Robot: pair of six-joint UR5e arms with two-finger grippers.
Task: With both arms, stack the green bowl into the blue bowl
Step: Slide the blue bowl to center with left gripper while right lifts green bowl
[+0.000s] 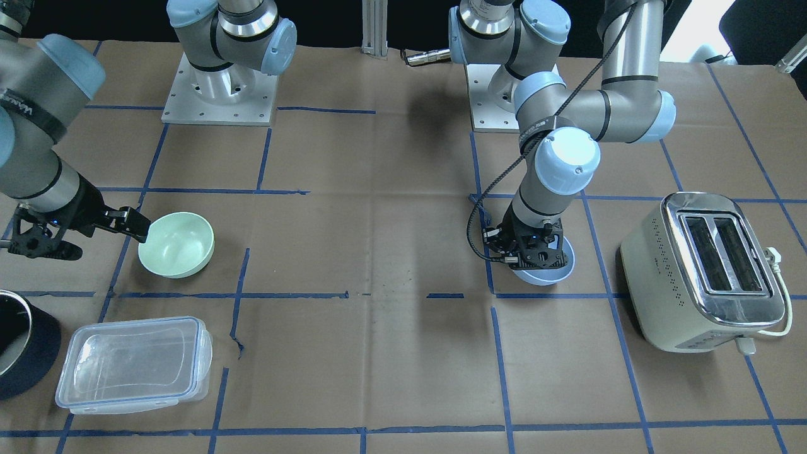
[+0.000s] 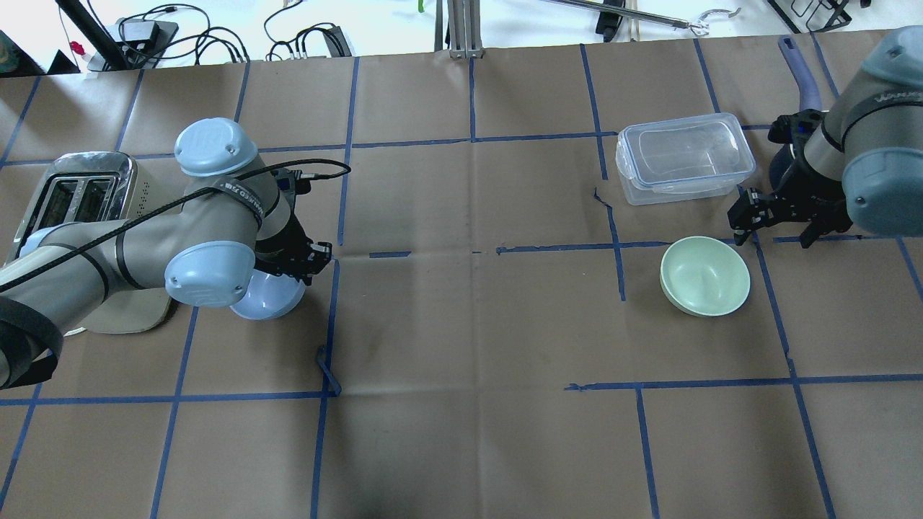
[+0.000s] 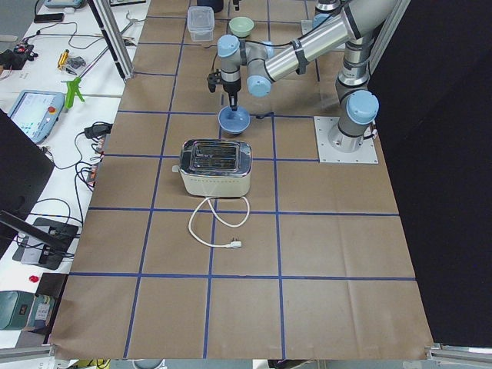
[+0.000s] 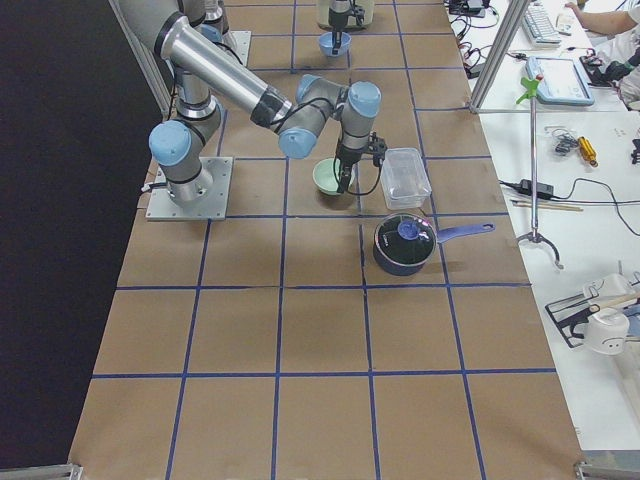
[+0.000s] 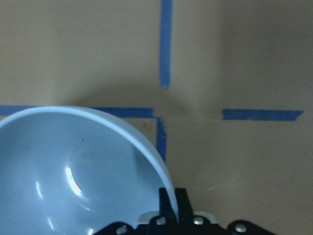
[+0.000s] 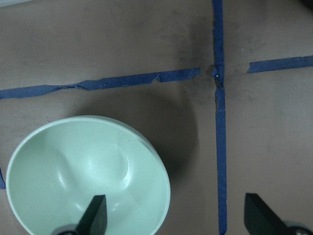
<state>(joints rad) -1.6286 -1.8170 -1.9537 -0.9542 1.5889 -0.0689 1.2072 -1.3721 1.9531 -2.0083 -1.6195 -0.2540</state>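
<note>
In the front-facing view the green bowl [image 1: 176, 244] sits upright on the worktop [image 1: 378, 353], well apart from the blue bowl [image 1: 547, 275]. A wide stretch of brown paper lies between them. The right pincer [image 1: 94, 238] is at the green bowl's outer edge. A lidded plastic container [image 1: 132, 366] sits near the bowl on the operators' side. The left pincer [image 1: 533, 252] covers much of the blue bowl. A toaster [image 1: 703, 271] stands near that bowl, toward the worktop's end.

Overhead, the left pincer [image 2: 311, 261] is on the rim of the blue bowl [image 2: 270, 301], on the side facing the green bowl [image 2: 705, 275]. The right pincer [image 2: 775, 229] is by the green bowl's far rim, close to the container [image 2: 685, 157].

From the left end, the blue bowl [image 3: 234, 120] is just beyond the toaster [image 3: 216, 165], whose cord [image 3: 219, 227] trails toward the camera.

From the right end, a saucepan [image 4: 405, 245] stands near the green bowl [image 4: 327, 176] and the container [image 4: 405, 177].

The left wrist view shows the left pincer [image 5: 172, 205] pressed together on the thin rim of the blue bowl [image 5: 73, 171], pinching it. Blue tape lines [image 5: 166, 44] cross the worktop beyond it.

The right wrist view shows the right pincer [image 6: 176, 218] spread wide. One finger [image 6: 95, 215] is over the inside of the green bowl [image 6: 83, 171] and the other is outside over bare paper. The rim is between them, ungripped.
</note>
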